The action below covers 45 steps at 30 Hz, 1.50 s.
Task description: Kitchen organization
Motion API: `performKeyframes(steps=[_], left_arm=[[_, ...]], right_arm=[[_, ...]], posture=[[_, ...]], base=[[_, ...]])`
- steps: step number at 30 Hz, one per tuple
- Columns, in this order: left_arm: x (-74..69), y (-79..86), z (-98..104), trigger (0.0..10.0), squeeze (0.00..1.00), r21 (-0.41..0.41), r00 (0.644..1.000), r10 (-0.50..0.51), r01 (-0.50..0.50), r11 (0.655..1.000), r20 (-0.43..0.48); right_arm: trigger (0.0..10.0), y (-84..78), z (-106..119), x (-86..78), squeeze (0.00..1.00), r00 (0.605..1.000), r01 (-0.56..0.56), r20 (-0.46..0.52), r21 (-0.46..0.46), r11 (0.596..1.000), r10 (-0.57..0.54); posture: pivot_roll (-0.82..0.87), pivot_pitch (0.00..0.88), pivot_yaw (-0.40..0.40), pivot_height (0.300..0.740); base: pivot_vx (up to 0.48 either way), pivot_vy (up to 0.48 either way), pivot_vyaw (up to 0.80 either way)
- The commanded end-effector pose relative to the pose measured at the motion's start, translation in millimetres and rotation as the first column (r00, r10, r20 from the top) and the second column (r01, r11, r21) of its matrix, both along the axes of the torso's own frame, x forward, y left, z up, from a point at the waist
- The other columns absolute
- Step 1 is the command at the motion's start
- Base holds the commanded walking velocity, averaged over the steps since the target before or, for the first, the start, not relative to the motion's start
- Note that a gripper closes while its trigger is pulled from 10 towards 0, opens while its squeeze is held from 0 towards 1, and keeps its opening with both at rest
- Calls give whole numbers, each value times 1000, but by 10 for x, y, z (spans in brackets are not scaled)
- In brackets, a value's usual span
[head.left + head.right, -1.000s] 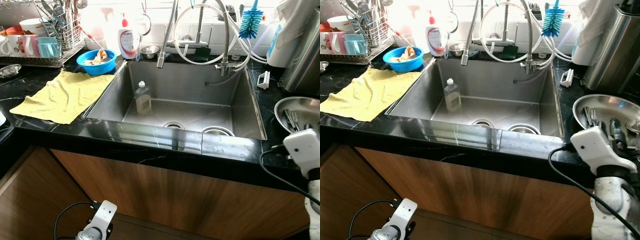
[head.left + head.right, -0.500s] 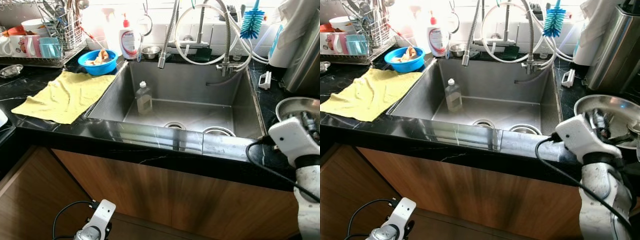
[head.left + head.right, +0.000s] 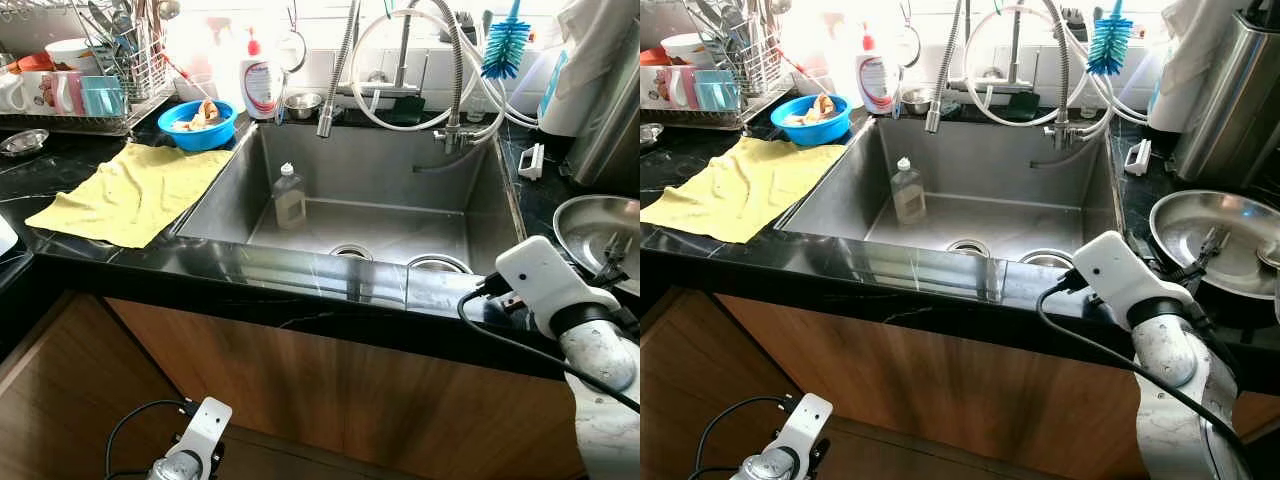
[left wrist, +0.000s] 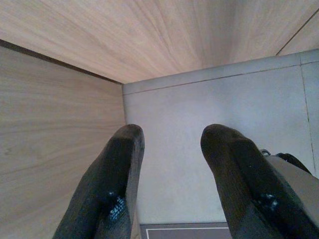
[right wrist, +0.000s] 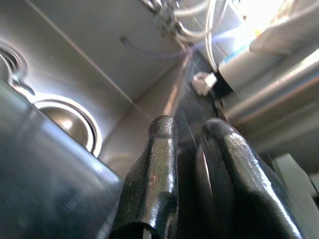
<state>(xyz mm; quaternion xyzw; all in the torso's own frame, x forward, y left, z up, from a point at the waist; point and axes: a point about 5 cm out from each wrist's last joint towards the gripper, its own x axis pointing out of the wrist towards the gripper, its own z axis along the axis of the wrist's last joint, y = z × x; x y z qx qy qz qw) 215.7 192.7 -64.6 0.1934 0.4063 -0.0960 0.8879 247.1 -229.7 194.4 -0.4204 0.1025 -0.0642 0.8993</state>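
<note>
Landmark for me is the sink [image 3: 300,190], set into the black counter [image 3: 60,170]. Far left of it I see a dish rack [image 3: 110,70] with mugs and cutlery. Between rack and sink: a yellow cloth [image 3: 130,190] spread flat on the counter, touching the sink's left rim. Behind the cloth, at the sink's back-left corner, a blue bowl [image 3: 195,122] with food scraps in it; just beside it a white soap pump bottle [image 3: 259,82] and a small steel bowl [image 3: 300,102].

Inside the sink, a clear bottle [image 3: 289,197] stands upright on the basin floor, left of the two drain openings. A pull-down faucet [image 3: 335,70] and looped hoses hang over the back edge. A blue bottle brush [image 3: 502,45] sits at the back-right corner.

My left end effector [image 4: 169,164] hangs low, below the sink, by the wooden cabinet front, fingers parted, gripping nothing.

Right of the sink a steel pan [image 3: 1220,235] rests on the counter. My right end effector [image 5: 192,174] is over the counter's front edge at the sink's right-front corner, fingers [image 5: 159,174] a narrow gap apart, a thin metal utensil between them.
</note>
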Motion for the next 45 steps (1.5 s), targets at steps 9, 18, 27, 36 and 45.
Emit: performKeyframes(steps=[9,18,27,36,45], left_arm=[[-5,19,-3,10000,0,-5,1000,13,-13,1000,-11],[-6,18,-4,10000,0,-6,1000,14,-14,1000,-11],[-10,19,-7,10000,0,-7,1000,15,-16,1000,-13],[-10,7,-9,10000,0,-10,1000,12,-13,1000,-16],[-25,-7,-21,10000,0,-13,1000,8,-8,1000,-24]], right_arm=[[10000,-111,84,-47,0,995,83,-59,-54,995,-86],[10000,-1,89,-10,871,996,45,-72,-21,999,-46],[10000,48,117,-5,1000,996,53,-71,-27,998,-55],[10000,68,81,-78,0,987,118,-104,-34,993,-120],[10000,7,50,-150,0,973,184,-130,-48,982,-188]], posture=[[-138,0,62,740],[-136,0,61,740],[-139,0,61,740],[-142,0,58,740],[-141,0,54,740]], base=[[0,0,0],[0,0,0],[0,0,0],[0,0,0],[0,0,0]])
